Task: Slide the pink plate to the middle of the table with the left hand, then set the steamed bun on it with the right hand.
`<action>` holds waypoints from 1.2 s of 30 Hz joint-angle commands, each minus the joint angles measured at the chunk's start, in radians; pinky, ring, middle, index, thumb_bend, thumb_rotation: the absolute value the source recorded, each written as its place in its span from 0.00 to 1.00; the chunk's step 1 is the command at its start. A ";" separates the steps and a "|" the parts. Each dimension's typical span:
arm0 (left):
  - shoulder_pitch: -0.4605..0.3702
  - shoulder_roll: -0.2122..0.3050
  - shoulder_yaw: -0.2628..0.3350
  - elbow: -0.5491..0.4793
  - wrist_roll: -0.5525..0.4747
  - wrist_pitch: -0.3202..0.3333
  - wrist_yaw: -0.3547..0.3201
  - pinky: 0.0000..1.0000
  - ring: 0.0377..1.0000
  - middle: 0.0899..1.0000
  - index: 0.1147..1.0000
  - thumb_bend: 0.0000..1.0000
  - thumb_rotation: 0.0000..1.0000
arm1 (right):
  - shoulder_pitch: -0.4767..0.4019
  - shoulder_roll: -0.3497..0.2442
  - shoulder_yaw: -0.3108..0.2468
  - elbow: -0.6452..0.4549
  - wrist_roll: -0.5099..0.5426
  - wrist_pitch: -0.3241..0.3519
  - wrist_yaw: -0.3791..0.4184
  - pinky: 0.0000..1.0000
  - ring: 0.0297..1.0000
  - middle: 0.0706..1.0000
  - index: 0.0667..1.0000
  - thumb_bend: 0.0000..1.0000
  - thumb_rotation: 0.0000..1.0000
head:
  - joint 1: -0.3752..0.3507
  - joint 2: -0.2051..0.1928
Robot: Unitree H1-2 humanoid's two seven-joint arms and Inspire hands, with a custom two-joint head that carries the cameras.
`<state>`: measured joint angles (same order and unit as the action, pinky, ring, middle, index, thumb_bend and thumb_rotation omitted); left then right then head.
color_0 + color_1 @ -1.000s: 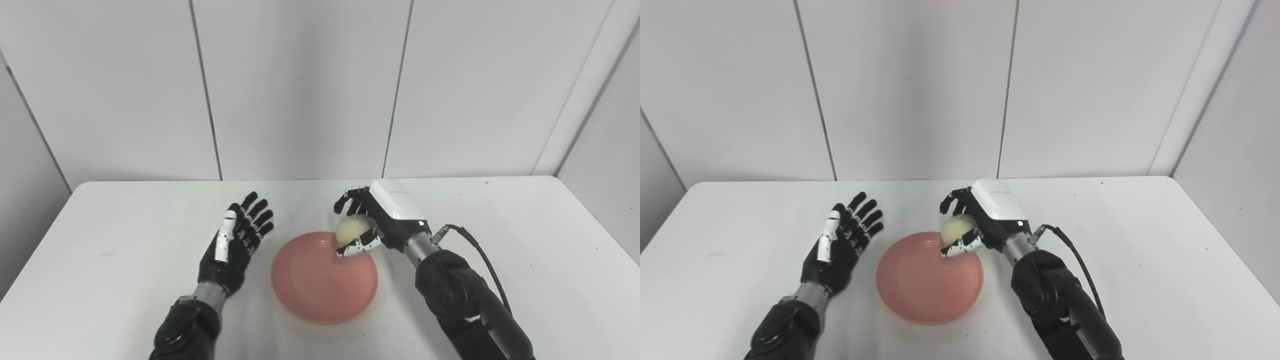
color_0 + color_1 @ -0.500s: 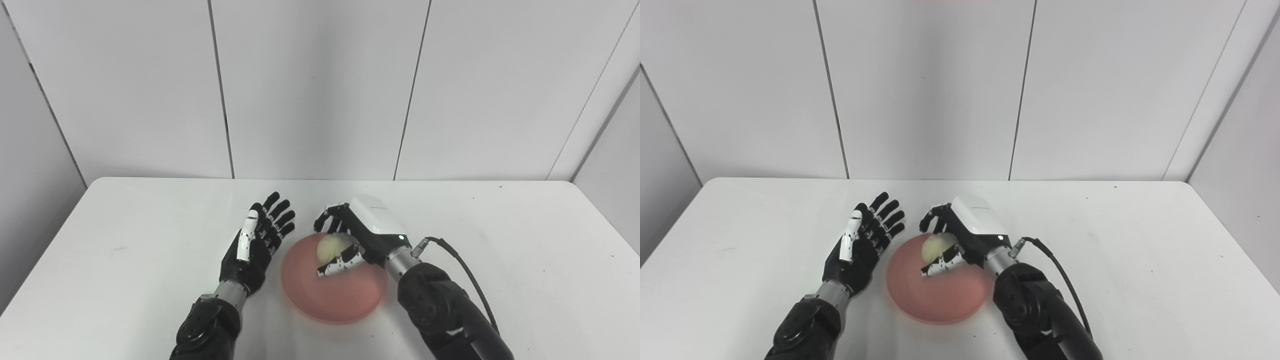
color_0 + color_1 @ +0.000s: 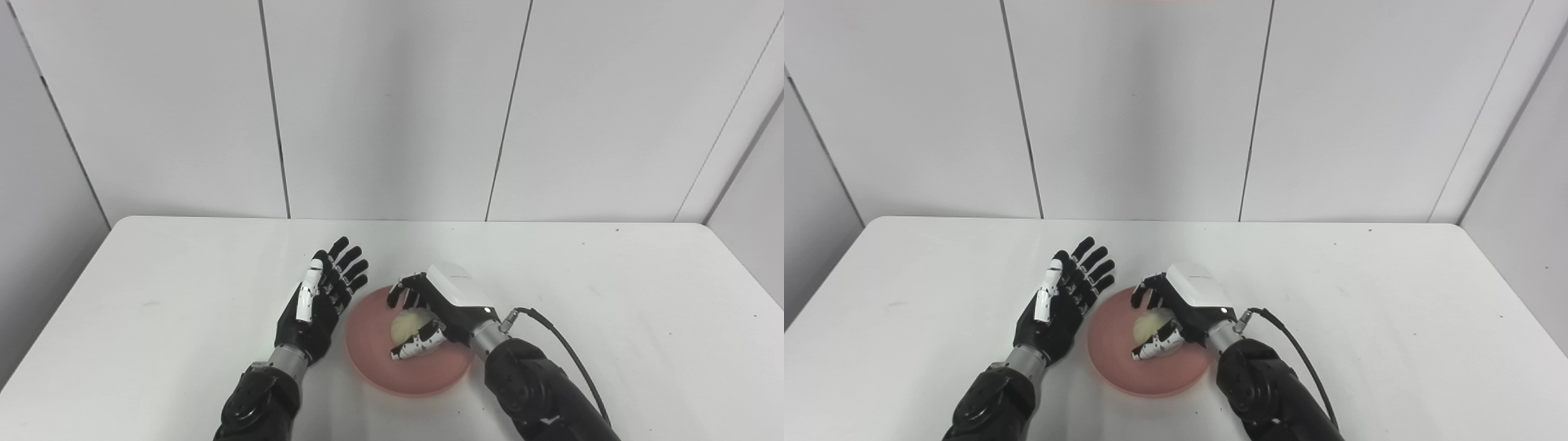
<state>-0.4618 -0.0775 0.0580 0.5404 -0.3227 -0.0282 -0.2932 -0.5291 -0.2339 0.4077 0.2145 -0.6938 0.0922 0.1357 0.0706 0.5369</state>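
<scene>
Soft, likely squashy bun sits cupped by the right hand over the plate's centre, needing light side pressure; left hand spread at 9 o'clock.

Plate sits mid-desk, near the front edge; bun over its middle inside the right robot hand; left robot hand just left of the plate.

White table before pale, seemingly seamed wall panels.
</scene>
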 commanded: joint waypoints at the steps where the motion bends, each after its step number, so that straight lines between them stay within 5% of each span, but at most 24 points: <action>1: 0.095 -0.002 -0.015 0.068 0.022 0.117 0.027 0.94 0.91 0.93 0.93 0.43 1.00 | -0.031 0.005 0.013 0.037 -0.011 -0.039 -0.009 0.28 0.36 0.38 0.50 0.52 0.00 | 0.001 0.002; 7: 0.095 0.002 -0.019 0.070 0.020 0.114 0.024 0.95 0.92 0.94 0.94 0.43 1.00 | -0.040 -0.005 0.043 0.068 -0.040 -0.022 0.004 0.29 0.36 0.40 0.49 0.52 0.00 | -0.001 0.003; 10: 0.096 0.005 -0.021 0.070 0.020 0.113 0.023 0.95 0.92 0.94 0.94 0.43 1.00 | -0.044 -0.017 0.063 0.049 -0.060 -0.004 0.030 0.42 0.46 0.41 0.50 0.52 0.00 | -0.002 0.002; 11: 0.096 0.005 -0.021 0.070 0.019 0.114 0.021 0.95 0.92 0.94 0.94 0.43 1.00 | -0.045 -0.020 0.067 0.042 -0.064 0.002 0.038 0.53 0.56 0.55 0.60 0.62 0.15 | -0.002 0.002; 14: 0.095 0.005 -0.019 0.070 0.016 0.120 0.025 0.95 0.91 0.93 0.94 0.43 1.00 | -0.044 -0.032 0.074 -0.014 -0.081 0.042 0.092 0.55 0.64 0.72 0.80 0.76 0.56 | -0.002 0.002; 21: 0.096 0.006 -0.021 0.069 0.019 0.129 0.031 0.91 0.89 0.92 0.93 0.44 1.00 | -0.049 -0.048 0.057 -0.107 -0.072 0.093 0.200 0.64 0.76 0.86 0.94 0.86 0.83 | -0.003 -0.001; 33: 0.104 0.007 -0.013 0.066 0.008 0.124 0.028 0.92 0.89 0.92 0.92 0.43 1.00 | -0.064 -0.069 0.010 -0.194 -0.060 0.108 0.261 0.65 0.78 0.87 0.96 0.87 0.95 | -0.015 -0.008; 36: 0.104 0.009 -0.011 0.069 0.003 0.123 0.026 0.93 0.90 0.93 0.93 0.44 1.00 | -0.039 -0.062 -0.037 -0.210 -0.028 0.072 0.204 0.64 0.77 0.86 0.94 0.85 0.96 | -0.020 -0.012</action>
<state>-0.4588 -0.0765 0.0476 0.5344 -0.3312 -0.0217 -0.2935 -0.5560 -0.2963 0.4068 0.0378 -0.7421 0.1857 0.3976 0.0522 0.5262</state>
